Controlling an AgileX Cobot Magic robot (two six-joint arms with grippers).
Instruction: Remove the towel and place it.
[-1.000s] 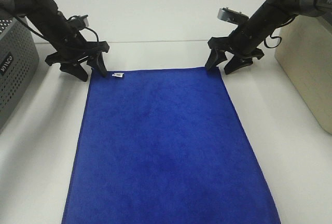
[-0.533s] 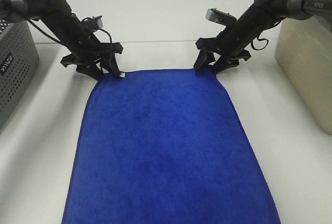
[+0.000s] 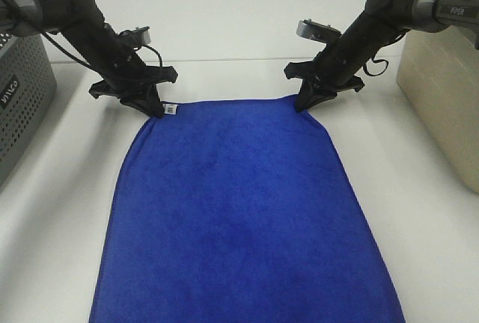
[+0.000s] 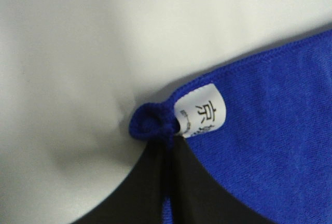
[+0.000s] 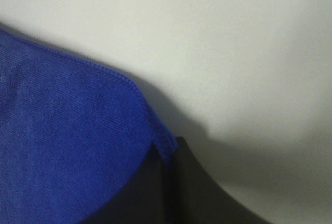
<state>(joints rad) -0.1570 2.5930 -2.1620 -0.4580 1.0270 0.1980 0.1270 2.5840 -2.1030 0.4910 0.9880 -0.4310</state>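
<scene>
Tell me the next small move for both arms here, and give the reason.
Probably lift both claws together, straight up and level. The left claw is shut on the towel at the far corner by the white tag, and the right claw is shut on the other far corner. The rest of the towel lies flat on the table, so an even lift should peel it off.

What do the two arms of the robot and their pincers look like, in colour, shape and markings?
Both arms are black, built of rounded segments. The right arm has a grey band with small white lettering near its upper joint. Each wrist carries a small grey camera block and loose black cables. The left pincer and right pincer are black, with wing-like side brackets and tapered, pointed fingers.
</scene>
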